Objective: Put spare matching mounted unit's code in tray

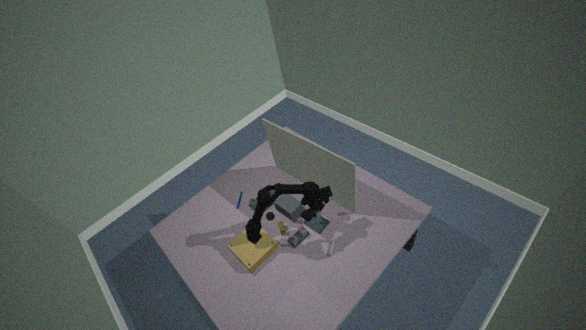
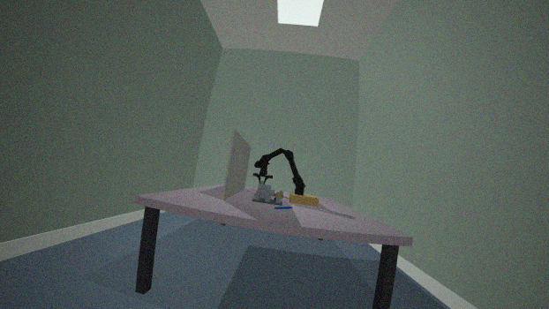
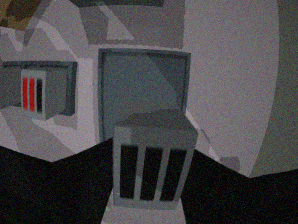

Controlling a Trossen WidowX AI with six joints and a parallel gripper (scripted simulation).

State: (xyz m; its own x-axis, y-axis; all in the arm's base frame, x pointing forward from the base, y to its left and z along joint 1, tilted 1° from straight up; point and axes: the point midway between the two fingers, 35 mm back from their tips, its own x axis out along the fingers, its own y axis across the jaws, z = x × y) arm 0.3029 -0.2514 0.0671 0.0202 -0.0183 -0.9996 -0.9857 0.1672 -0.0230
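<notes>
My gripper (image 1: 312, 215) (image 2: 263, 179) is shut on a grey block whose visible face has three black bars (image 3: 152, 172). It holds the block above the table, close to the tray. The shallow dark grey tray (image 3: 131, 80) (image 1: 318, 224) lies behind the block in the wrist view, its lower part hidden by it. Another grey spare (image 3: 56, 92), with two red bars and one black bar, sits in a dark holder (image 3: 72, 102) (image 1: 293, 242) left of the tray. A larger grey fixture (image 1: 288, 206) stands beyond; no code on a mounted unit is readable.
A tall upright panel (image 1: 313, 162) (image 2: 238, 165) stands behind the arm. The yellow base block (image 1: 256, 255) (image 2: 304, 199) carries the arm. An orange piece (image 1: 282, 228), a dark round piece (image 1: 269, 216), a blue stick (image 1: 239, 200) (image 2: 283, 207) and a white stick (image 1: 331, 247) lie around.
</notes>
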